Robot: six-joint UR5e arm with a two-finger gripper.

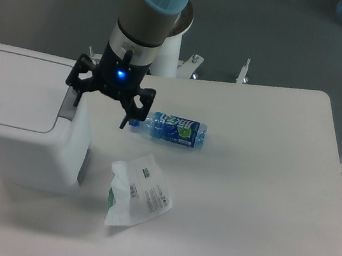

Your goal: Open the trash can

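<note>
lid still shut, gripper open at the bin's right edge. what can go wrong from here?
1. The gripper is open and wide, with one finger by the grey push tab and the other off the trash can. It could miss the tab or catch the rim.
2. The bottle lies just right of the outer finger; a sideways correction may knock it rolling.
3. A hard press near the edge could shift or tip the trash can.

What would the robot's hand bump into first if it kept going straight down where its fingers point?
Probably the trash can. The hand points down, open, with one finger over the can's grey push tab; the other would miss and reach the table. Height is hard to judge.
</note>
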